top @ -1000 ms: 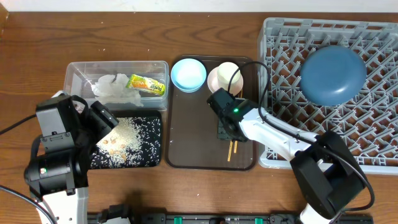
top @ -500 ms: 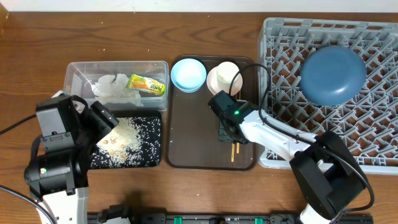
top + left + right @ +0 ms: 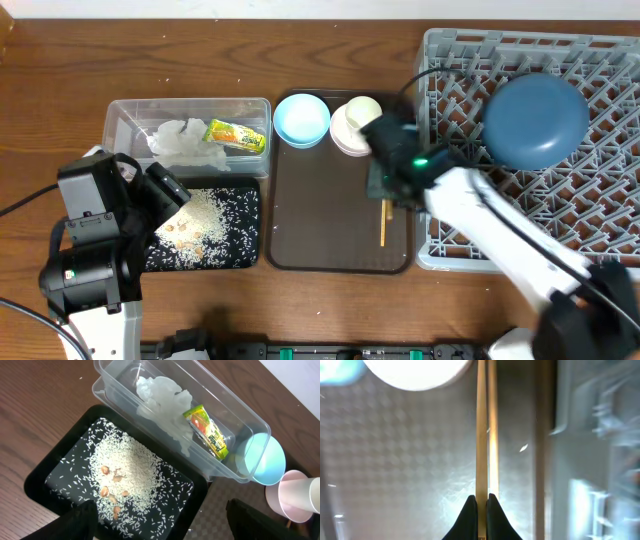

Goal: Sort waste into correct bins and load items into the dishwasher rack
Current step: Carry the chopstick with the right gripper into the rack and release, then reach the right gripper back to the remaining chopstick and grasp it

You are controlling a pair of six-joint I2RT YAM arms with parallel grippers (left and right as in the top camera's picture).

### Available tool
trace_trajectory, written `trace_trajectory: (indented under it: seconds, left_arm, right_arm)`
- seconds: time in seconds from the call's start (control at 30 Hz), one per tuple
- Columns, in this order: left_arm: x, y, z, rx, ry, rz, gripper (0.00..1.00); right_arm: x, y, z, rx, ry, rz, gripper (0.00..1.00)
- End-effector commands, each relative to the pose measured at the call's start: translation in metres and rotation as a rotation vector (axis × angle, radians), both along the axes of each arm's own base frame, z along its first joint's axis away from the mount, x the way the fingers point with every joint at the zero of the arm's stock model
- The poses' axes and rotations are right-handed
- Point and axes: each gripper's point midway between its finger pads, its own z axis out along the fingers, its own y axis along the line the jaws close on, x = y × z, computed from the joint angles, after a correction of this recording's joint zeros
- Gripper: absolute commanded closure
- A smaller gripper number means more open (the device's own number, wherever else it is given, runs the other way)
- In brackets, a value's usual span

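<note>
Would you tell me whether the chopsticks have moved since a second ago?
Yes: the chopsticks, one held by the right gripper, shifted across the brown tray toward the grey rack.

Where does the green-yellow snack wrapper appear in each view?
Overhead: snack wrapper inside the clear tub, upper left.
Left wrist: wrapper in the tub, upper middle.
Right wrist: not in it.
Shared landmark: light blue bowl, at the tub's end nearest the wrapper.
</note>
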Motion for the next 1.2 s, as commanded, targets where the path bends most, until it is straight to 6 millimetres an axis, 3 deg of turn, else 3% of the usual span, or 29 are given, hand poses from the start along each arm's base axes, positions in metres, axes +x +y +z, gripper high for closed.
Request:
trace_trajectory:
  seconds: [0.0,0.13,0.27,0.57,0.9,1.17]
  left_arm:
    - [0.0,0.003,0.004,0.014,-0.005,0.008,0.15]
    - [0.0,0.003,0.004,0.014,-0.005,0.008,0.15]
    - [0.0,0.003,0.004,0.014,-0.005,0.008,0.15]
    - [0.0,0.003,0.004,0.014,-0.005,0.008,0.15]
    - [0.0,0.003,0.004,0.014,-0.005,0.008,0.15]
    - [0.0,0.003,0.004,0.014,-0.004,0.008,0.15]
  right_arm:
    - [0.011,-0.028,0.038,0.001,-0.09,0.001,0.99]
    - [0.018,-0.056,0.06,-0.016,-0.149,0.024,0.99]
    - [0.024,-0.074,0.068,-0.036,-0.181,0.018,0.99]
    - [0.047,-0.103,0.057,-0.167,-0.202,0.037,0.99]
    - [0.058,-0.107,0.014,-0.198,-0.101,0.03,0.99]
    - [0.059,-0.102,0.029,-0.169,-0.135,0.04,0.89]
